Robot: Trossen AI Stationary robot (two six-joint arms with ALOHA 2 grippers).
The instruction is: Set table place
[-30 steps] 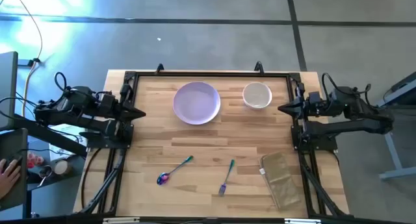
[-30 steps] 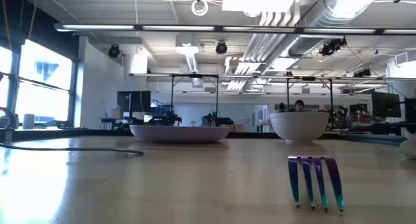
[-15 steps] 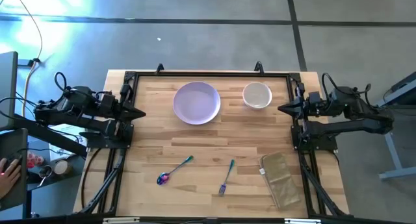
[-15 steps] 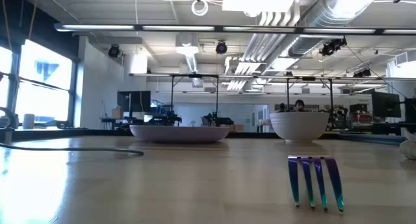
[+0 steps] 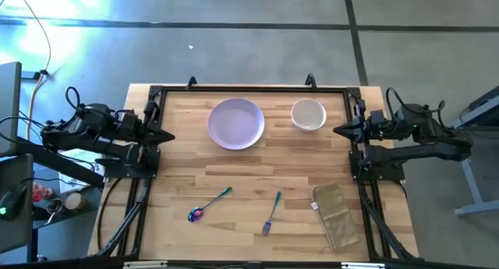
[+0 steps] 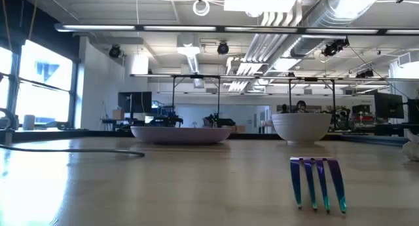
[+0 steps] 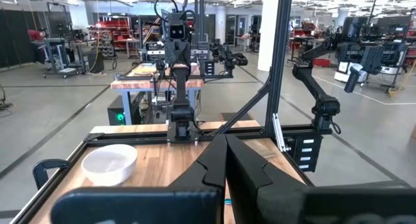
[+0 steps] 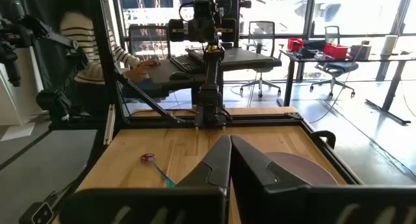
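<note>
Waiting at opposite table (image 5: 249,164) edges, the left gripper (image 5: 165,135) and right gripper (image 5: 338,130) sit pinched closed, empty, since plate (image 5: 235,123), bowl (image 5: 308,115), spoon (image 5: 208,204) and fork (image 5: 272,213) lie scattered, unset.

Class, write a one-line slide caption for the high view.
Lavender plate, cream bowl, spoon, fork and folded cloth on the table; both arms parked.

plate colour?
The plate is pale lavender, plain with no pattern. Shows best in the high view.
</note>
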